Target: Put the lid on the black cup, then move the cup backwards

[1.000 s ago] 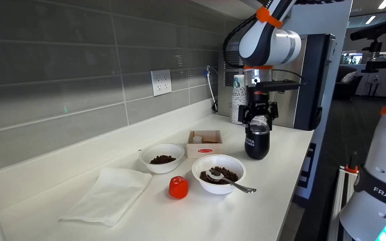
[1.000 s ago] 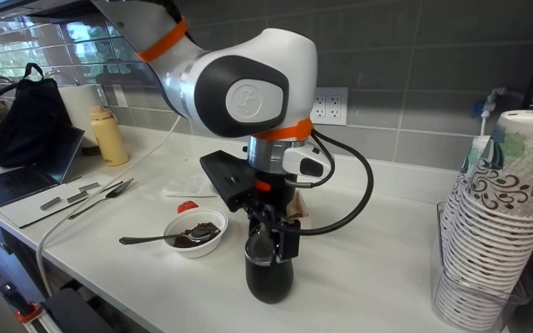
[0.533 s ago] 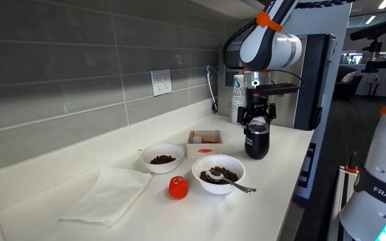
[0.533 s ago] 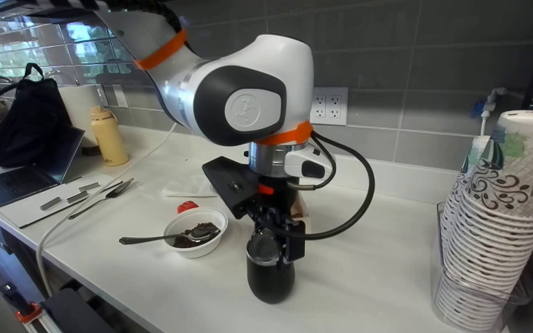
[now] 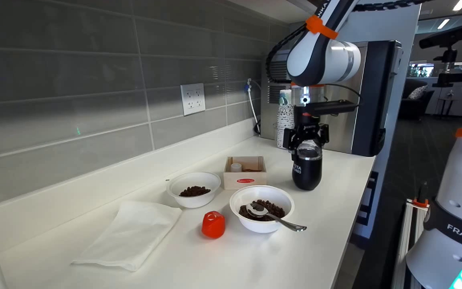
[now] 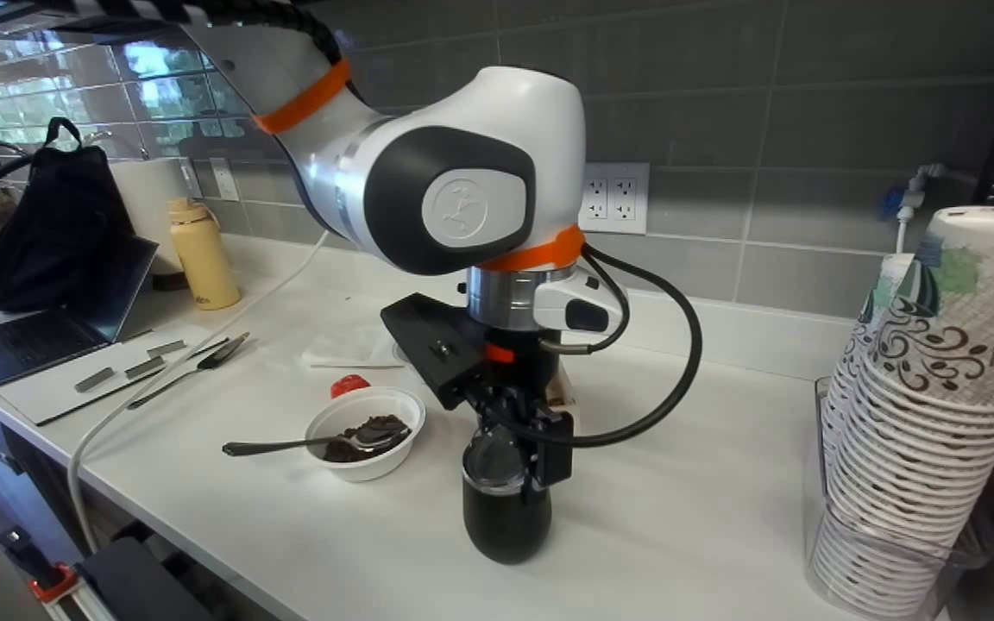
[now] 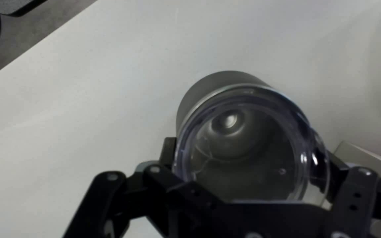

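1. The black two-fingered claw (image 7: 253, 159) reaches straight down over the clear, domed, plastic-looking lid (image 5: 309, 149), with its fingers (image 7: 169, 149) on opposite sides of the rim. They stand about as far apart as the lid is broad and appear to grip it; in the wrist view one contact shows only through the see-through wall.

2. The short black cylindrical cup (image 6: 507, 524), slightly glossy, stands on the smooth white desk (image 5: 271, 257) directly beneath the lid. Holding the lid by its sides makes sense, since that lets the claw move the cup along with it.

3. Whether the lid is fully seated, I cannot tell. In the wrist view its outline and the cup's do not quite agree, which may be tilt or merely the angle. I judge this to be the grip for moving the cup, with the backward move yet to come.

4. The round white bowl (image 5: 260, 228) of small dark pieces stands apart from the cup, and its silvery metal spoon (image 5: 287, 224) points its handle away, which should keep it out of the claw's path.

5. Compared with a second ago, the white-and-black arm (image 6: 480, 198) and claw sit lower. The cup has shifted very slightly, probably nudged through the lid; bowl and spoon have not moved.
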Motion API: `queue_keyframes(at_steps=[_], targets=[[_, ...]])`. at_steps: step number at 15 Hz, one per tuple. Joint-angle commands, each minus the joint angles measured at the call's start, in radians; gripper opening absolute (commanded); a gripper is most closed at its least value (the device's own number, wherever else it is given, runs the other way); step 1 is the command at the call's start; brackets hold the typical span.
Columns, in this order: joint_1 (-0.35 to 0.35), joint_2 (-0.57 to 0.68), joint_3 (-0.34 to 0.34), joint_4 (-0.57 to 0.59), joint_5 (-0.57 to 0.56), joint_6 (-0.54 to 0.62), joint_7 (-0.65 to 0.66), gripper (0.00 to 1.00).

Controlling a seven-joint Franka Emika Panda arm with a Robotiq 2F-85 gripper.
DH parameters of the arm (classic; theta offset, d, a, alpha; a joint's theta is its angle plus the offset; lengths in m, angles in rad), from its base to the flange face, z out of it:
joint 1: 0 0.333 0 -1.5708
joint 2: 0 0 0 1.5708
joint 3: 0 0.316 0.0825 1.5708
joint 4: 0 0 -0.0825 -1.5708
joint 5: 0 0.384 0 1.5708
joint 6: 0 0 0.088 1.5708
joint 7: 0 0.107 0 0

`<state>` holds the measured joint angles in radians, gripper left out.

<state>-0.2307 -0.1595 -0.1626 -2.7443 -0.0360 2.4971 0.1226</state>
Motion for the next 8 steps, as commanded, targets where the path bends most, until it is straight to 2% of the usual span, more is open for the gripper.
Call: queue_keyframes(at_steps=[1,8], targets=[[-0.005,-0.017,-0.010,0.001,-0.011,-0.002,0.005,0.68],[-0.027,-0.020,-0.038,0.115,-0.009,-0.057,-0.005,0.68]])
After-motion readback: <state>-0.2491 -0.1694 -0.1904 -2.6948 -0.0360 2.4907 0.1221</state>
